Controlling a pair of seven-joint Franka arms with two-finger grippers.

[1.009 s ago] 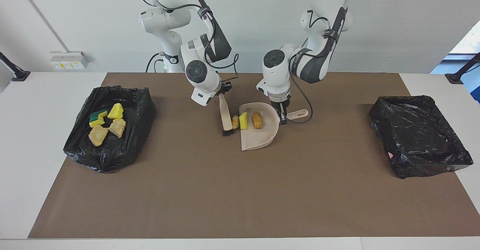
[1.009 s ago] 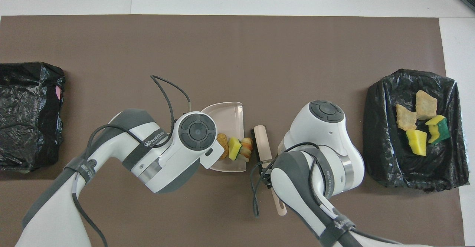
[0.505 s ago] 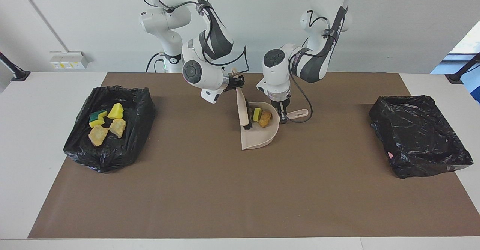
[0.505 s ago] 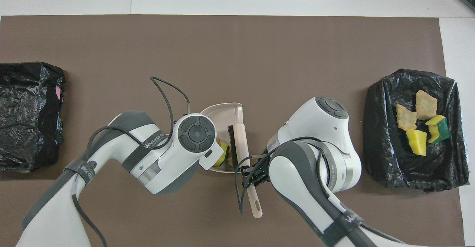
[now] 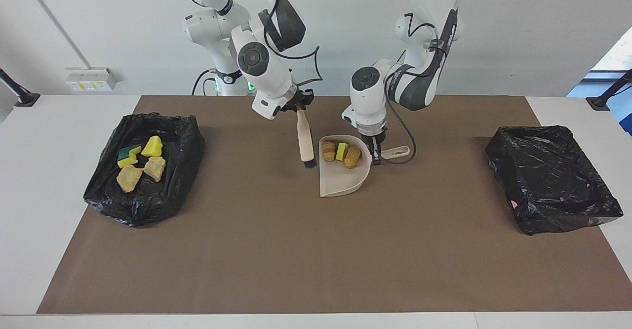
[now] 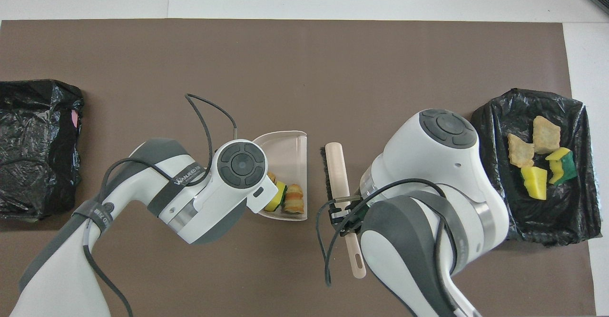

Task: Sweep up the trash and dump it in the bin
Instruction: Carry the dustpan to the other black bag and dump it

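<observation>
Three trash scraps lie in the beige dustpan (image 5: pixel 340 181): a tan lump (image 5: pixel 328 151), a yellow-green sponge piece (image 5: pixel 341 151) and another tan lump (image 5: pixel 352 157). They also show in the overhead view (image 6: pixel 287 199) in the dustpan (image 6: pixel 285 148). My left gripper (image 5: pixel 376 154) is shut on the dustpan's handle; its wrist hides it from overhead. My right gripper (image 5: pixel 300 107) is shut on the brush (image 5: pixel 306 141) and holds it bristles down beside the pan's open edge, toward the right arm's end. The brush (image 6: pixel 335 169) and right gripper (image 6: pixel 345 210) show overhead.
A black-lined bin (image 5: pixel 148 205) toward the right arm's end holds several sponge and tan scraps (image 5: pixel 140 163); it also shows overhead (image 6: pixel 490 164). A second black-lined bin (image 5: pixel 553 181) stands toward the left arm's end, also seen overhead (image 6: pixel 38 145). Brown mat covers the table.
The brush pushed the last lump and the sponge into the dustpan, then drew back out and now hangs beside its open edge. The left gripper kept hold of the handle.
</observation>
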